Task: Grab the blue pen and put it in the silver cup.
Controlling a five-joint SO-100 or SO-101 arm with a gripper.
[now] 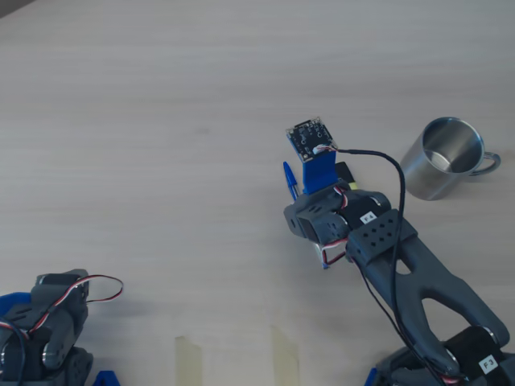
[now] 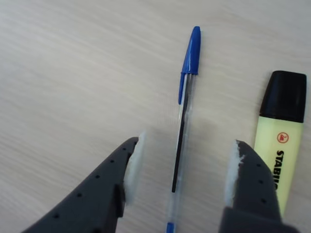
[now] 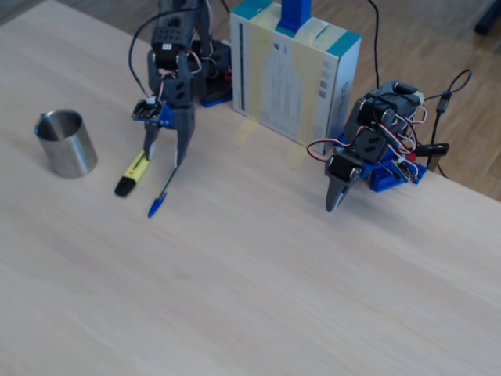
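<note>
The thin blue pen with the clear barrel (image 2: 183, 127) is lying flat on the pale wooden table (image 2: 68, 73). The dark grey two-finger gripper (image 2: 182, 167) is hanging right over it with its fingers partly open, one on each side of the pen, not touching it. A stubby yellow highlighter with a black cap (image 2: 279, 141) is lying just beside the pen. The shiny silver metal cup with a loop handle (image 1: 441, 158) is standing upright, well apart from the pen.
</note>
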